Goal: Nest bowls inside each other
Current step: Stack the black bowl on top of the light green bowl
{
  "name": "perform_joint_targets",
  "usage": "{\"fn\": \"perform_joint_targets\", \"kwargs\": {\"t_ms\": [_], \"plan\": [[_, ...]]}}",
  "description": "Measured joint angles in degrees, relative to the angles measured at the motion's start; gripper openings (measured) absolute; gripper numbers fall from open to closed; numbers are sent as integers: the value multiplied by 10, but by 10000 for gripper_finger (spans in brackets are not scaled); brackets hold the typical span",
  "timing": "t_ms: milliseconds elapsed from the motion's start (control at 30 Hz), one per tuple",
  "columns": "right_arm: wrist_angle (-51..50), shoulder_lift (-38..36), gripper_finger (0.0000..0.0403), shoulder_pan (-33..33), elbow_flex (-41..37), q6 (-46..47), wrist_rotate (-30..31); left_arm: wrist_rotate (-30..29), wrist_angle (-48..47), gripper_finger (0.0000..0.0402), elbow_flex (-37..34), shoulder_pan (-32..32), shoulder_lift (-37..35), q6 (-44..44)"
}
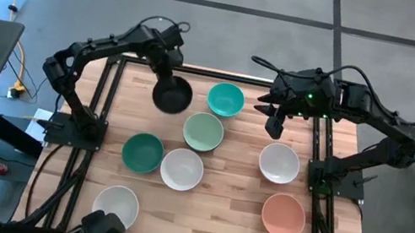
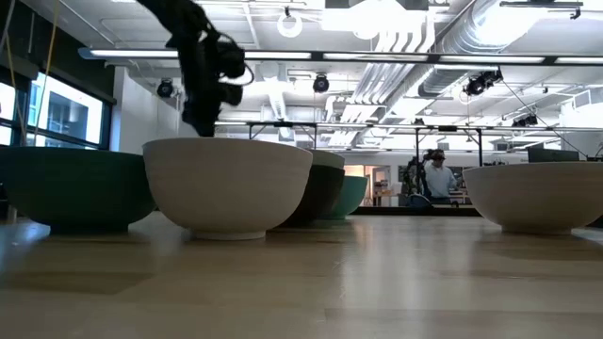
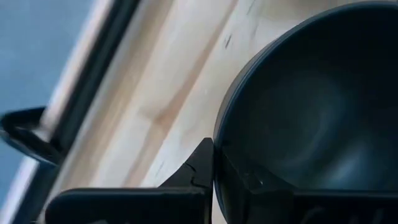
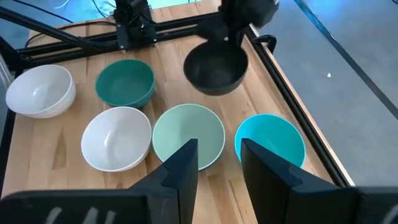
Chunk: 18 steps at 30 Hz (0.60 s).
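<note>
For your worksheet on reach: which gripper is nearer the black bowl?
Left. The left gripper is shut on the black bowl rim; the right gripper hangs apart, beyond the teal bowl.

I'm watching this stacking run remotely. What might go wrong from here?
The left claw pinches only the black bowl rim; it may tilt or slip when carried. The mint bowl and teal bowl sit close by, so a swing might knock them. The right claw hovers open nearby.
</note>
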Motion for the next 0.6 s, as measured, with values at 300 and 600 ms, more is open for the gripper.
{"fn": "perform_joint_targets", "kwargs": {"t_ms": [300, 600], "plan": [[0, 0, 115, -1, 0, -4, 1, 48, -79, 0, 117, -26, 1, -54], [0, 0, 115, -1, 0, -11, 1, 54, -97, 0, 139, -106, 50, -108]]}}
